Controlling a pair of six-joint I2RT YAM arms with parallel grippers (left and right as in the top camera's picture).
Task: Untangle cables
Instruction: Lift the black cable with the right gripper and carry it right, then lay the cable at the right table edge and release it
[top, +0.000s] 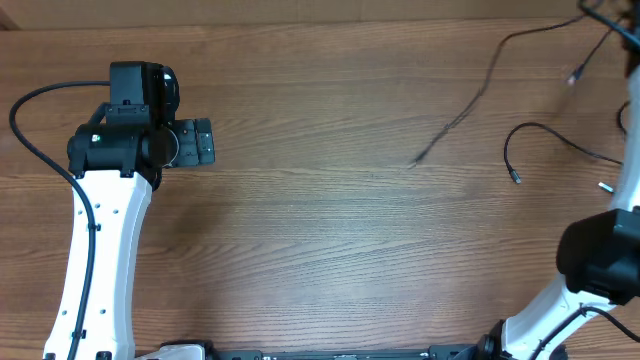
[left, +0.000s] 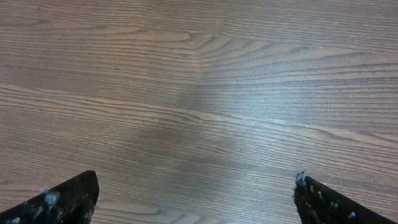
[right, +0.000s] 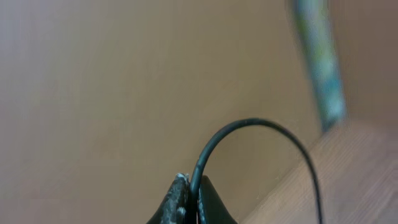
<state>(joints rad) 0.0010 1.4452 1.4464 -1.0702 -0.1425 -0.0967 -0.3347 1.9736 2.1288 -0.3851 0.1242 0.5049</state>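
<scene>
Several thin black cables lie at the table's far right in the overhead view. One long cable (top: 470, 100) runs from a loose end near the middle up to the top right corner. A curved cable (top: 535, 127) ends in a small plug (top: 516, 178). My right gripper (right: 194, 186) is shut on a black cable (right: 249, 122) that arches up out of the fingers and holds it lifted; in the overhead view the gripper itself is off the right edge. My left gripper (top: 205, 142) is open and empty over bare wood (left: 197, 180), far from the cables.
The wooden table (top: 320, 230) fills the view. A silver-tipped plug (top: 605, 186) lies beside the right arm (top: 600, 262). The left arm's own thick black cable (top: 30, 110) loops at the far left.
</scene>
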